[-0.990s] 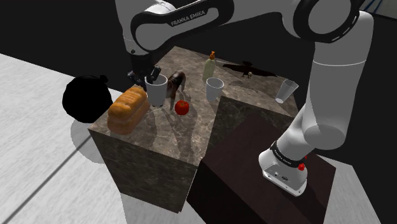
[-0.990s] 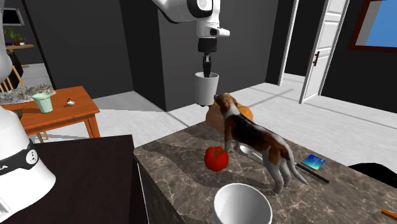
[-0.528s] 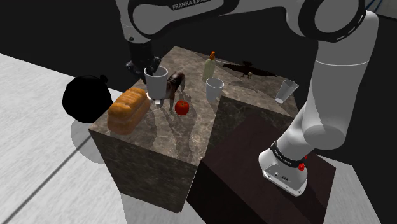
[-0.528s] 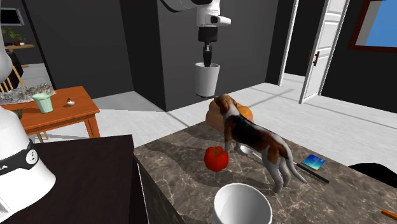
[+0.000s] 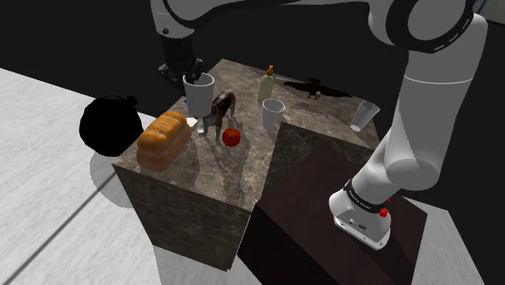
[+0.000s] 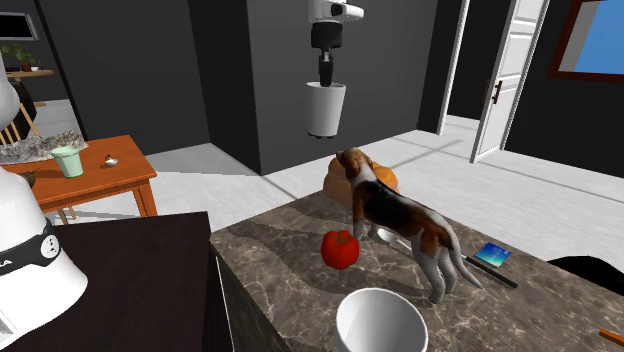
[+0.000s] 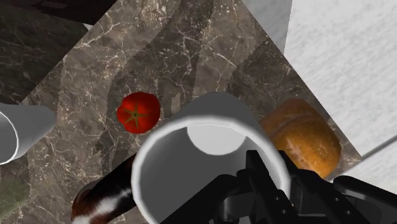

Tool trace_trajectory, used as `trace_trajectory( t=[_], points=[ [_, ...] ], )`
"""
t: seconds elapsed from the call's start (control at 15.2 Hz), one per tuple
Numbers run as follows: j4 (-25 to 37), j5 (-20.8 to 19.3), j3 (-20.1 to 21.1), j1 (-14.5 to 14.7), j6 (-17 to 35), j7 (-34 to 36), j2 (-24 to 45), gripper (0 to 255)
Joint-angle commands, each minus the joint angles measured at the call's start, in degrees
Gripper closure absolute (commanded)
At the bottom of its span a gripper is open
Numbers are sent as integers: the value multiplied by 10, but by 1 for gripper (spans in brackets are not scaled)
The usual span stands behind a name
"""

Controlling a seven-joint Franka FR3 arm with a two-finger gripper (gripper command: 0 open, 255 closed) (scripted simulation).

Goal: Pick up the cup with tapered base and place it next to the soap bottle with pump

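From where I stand, the white tapered cup (image 5: 198, 95) hangs in the air, clear of the marbled surface (image 5: 206, 162), held upright by the black gripper (image 5: 191, 78) that comes down onto its rim. In the wrist view the fingers (image 7: 257, 168) pinch the cup's (image 7: 210, 159) wall, one inside the mouth and one outside it, and the cup is empty. On the shoulder view's clock face, the toy dog (image 5: 220, 109) stands just beside the cup at about four o'clock, the tomato (image 5: 232, 136) lies at five o'clock, and the loaf of bread (image 5: 164, 138) sits at seven o'clock near the surface's edge. The soap bottle (image 5: 267, 83), yellowish with an orange pump, stands at roughly three o'clock from the cup, well apart from it, with a second white cup (image 5: 273, 111) near the bottle at its six o'clock. Farther on toward three o'clock a pale see-through tumbler (image 5: 364, 115) stands alone. In the second exterior view the gripper (image 6: 326, 75) holds the cup (image 6: 325, 108) high above the dog (image 6: 400, 215), at about eleven o'clock from the dog's head, and the tomato (image 6: 340, 249) rests beside the dog's front legs at its eight o'clock. An orange side table (image 6: 100, 170) with a green cup (image 6: 66, 161) stands off at nine o'clock.
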Motion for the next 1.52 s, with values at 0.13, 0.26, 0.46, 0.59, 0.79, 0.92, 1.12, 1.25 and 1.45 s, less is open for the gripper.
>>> trace_trajectory(
  t=[0.13, 0.26, 0.46, 0.59, 0.79, 0.92, 1.12, 1.25, 1.45],
  points=[
    [30, 2, 1, 2, -31, -3, -1, 255],
    [44, 2, 1, 3, -46, -4, -2, 255],
    [62, 3, 2, 5, -64, -6, -2, 255],
    [33, 9, -4, -17, -52, -30, -23, 255],
    [-3, 18, -15, -47, -38, -68, -50, 255],
    [-23, 23, -23, -66, -30, -93, -65, 255],
    [-46, 29, -36, -92, -19, -132, -82, 255],
    [-58, 32, -45, -109, -14, -158, -91, 255],
    [-70, 36, -60, -134, -7, -196, -100, 255]
  ],
)
